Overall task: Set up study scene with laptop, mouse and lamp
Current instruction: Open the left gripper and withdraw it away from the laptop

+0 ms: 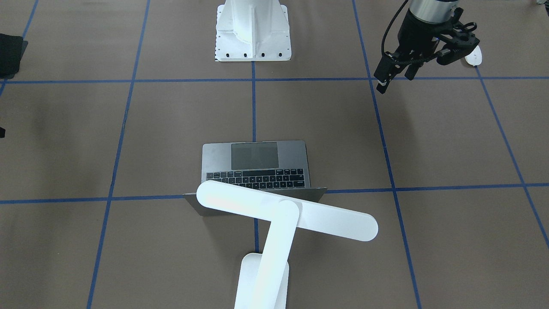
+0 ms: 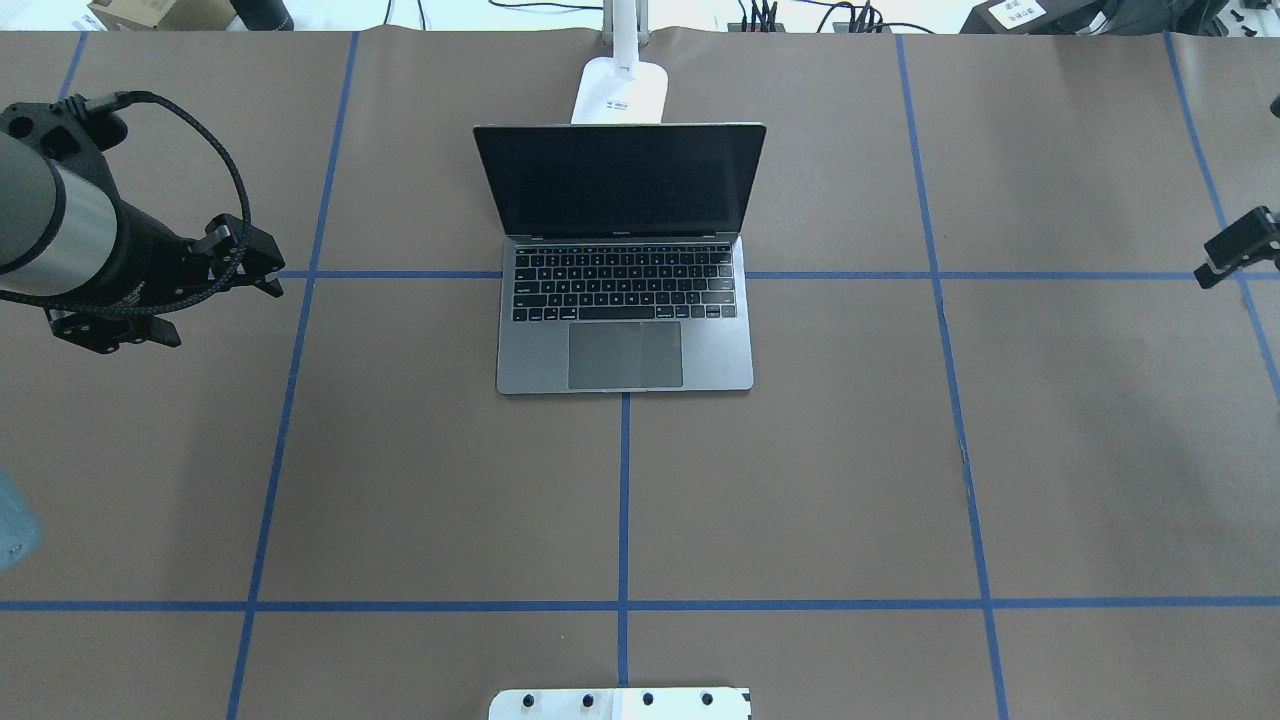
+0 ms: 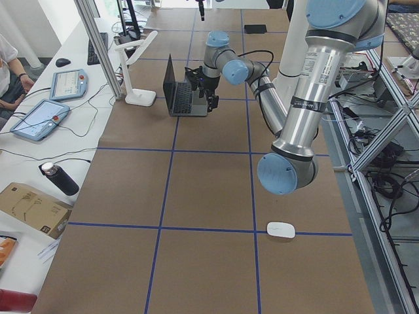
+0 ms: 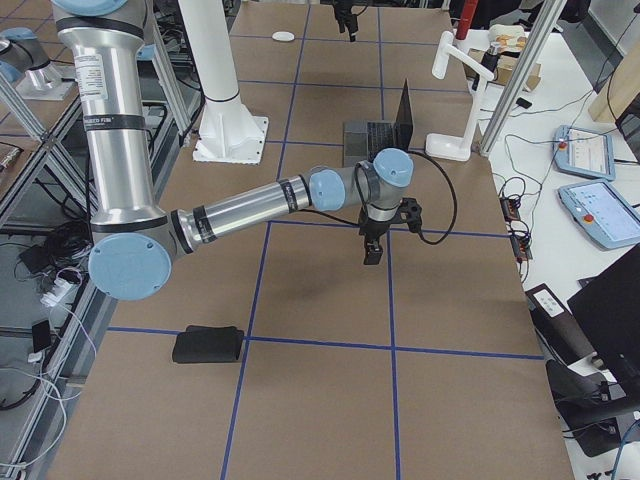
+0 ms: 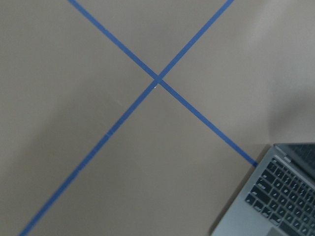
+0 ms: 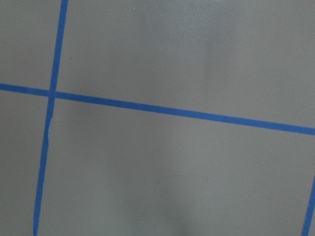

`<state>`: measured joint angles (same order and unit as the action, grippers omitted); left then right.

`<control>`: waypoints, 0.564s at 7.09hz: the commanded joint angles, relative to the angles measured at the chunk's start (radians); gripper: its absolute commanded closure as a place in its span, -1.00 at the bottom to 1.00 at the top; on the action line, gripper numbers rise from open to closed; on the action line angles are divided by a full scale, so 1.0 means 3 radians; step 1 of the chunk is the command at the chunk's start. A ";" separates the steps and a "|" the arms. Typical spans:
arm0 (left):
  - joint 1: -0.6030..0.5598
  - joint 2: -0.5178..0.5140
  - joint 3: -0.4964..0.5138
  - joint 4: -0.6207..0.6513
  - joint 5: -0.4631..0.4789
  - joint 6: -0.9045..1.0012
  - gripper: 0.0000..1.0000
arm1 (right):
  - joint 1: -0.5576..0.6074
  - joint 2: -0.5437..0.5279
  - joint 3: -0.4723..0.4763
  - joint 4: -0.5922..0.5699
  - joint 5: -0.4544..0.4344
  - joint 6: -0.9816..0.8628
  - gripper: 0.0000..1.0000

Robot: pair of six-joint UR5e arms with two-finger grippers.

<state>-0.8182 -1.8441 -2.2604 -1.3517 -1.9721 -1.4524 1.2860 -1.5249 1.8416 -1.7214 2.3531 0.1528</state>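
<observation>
Where clock refs were used: overhead view applied, 12 o'clock = table edge far from robot.
Laptop (image 2: 625, 345): stood open at table centre. Kbd and trackpad faced the robot, the screen was dark, and the lid was raised w/ a slight back tilt.
Lamp (image 1: 286, 214): flat base sat on the table just beyond the laptop at 12 o'clock. The slanting arm rose from the base, and the long head sat high, crosswise to the arm.
Mouse (image 3: 281, 229): lay on the table at approx. 8 o'clock from the laptop, well apart from it, near the table end on the robot's left. Neither gripper touched it.
L gripper (image 1: 394, 83): hung above the table at 9 o'clock from the laptop, well apart from it. Fingers were apart w/ nothing between them.
R gripper (image 2: 1235, 245): hung above the table at 3 o'clock from the laptop, at the view's edge. Only part of it showed, so finger state could not be told.
Black mat (image 4: 208, 345): lay flat at approx. 4 o'clock from the laptop, near the table end on the robot's right.
Pedestal (image 1: 253, 34): white, bolted down at 6 o'clock from the laptop.
Table (image 2: 800, 480): brown cover w/ blue tape grid.
</observation>
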 commanded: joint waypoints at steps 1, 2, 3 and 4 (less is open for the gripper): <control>-0.0003 -0.0025 -0.0007 -0.0004 -0.0002 0.0091 -0.99 | 0.0085 -0.0463 0.0043 -0.0004 0.0112 -0.0929 -0.82; -0.0003 -0.0045 -0.0012 -0.0014 0.0003 0.0091 -0.99 | 0.0085 -0.0647 0.0018 -0.0024 0.0113 -0.1328 -0.80; -0.0003 -0.0050 -0.0012 -0.0070 0.0003 0.0091 -0.99 | 0.0106 -0.0887 0.0002 -0.0055 0.0143 -0.1864 -0.80; -0.0003 -0.0061 -0.0017 -0.0081 0.0003 0.0086 -0.99 | 0.0106 -0.1112 -0.0008 -0.0111 0.0184 -0.2345 -0.80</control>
<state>-0.8191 -1.8584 -2.2644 -1.3679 -1.9713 -1.4257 1.3152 -1.7742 1.8441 -1.7382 2.3951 -0.3680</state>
